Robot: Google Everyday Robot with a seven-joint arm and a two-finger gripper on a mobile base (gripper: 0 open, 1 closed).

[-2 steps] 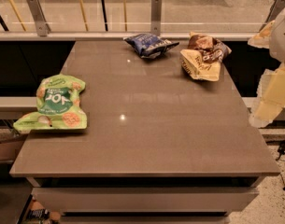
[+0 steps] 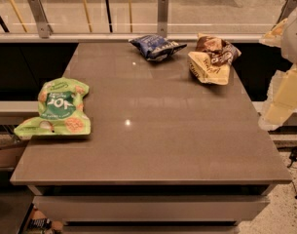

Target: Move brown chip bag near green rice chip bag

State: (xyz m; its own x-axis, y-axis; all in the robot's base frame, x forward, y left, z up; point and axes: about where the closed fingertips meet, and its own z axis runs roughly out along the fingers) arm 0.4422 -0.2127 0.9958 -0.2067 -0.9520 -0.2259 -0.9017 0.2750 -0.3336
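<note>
Nothing is shifting since before. Brown rectangular table (image 2: 153, 150); cream robot hand (image 2: 280, 99) hovering off its right edge, grip unreadable; bright green rice chip bag (image 2: 58, 108) lying left; crumpled brown-and-cream foil chip bag (image 2: 212, 61) lying back-right: likely light, slippery, pinchable at a raised crease.

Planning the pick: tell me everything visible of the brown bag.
The brown bag is crumpled glossy foil, dark brown at its far end and cream-yellow nearer. It lies on the table near the far right corner, right of the blue bag. Nothing grips it; the gripper hangs beyond the table's right edge, apart from it.
</note>
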